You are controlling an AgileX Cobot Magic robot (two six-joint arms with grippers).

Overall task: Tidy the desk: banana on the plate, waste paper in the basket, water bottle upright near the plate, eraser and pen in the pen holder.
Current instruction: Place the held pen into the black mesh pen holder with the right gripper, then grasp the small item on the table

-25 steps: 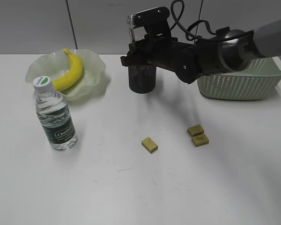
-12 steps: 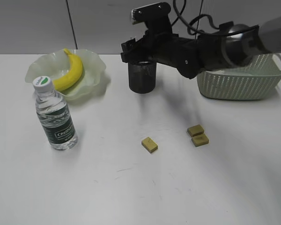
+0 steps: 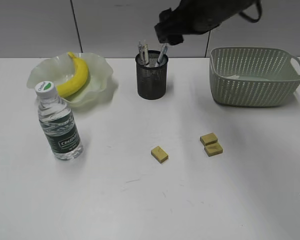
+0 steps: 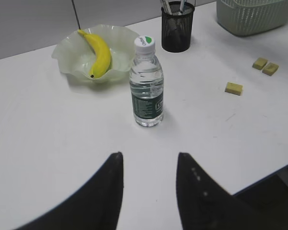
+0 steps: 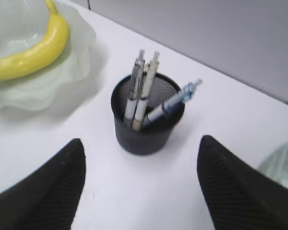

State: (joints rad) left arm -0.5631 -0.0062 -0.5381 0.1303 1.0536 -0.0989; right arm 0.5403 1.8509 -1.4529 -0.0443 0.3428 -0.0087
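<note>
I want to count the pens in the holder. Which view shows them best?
The right wrist view: it looks down from close by into the pen holder, showing three pens. The exterior view shows only their tips above the rim. The left wrist view cuts them off at the frame's top edge.

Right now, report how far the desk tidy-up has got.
Done: the banana lies in the plate, the water bottle stands upright near it, and three pens stand in the pen holder. White paper shows through the basket wall. In hand: nothing; both grippers' jaws stand open and empty. Left: three erasers on the desk go into the pen holder.
</note>
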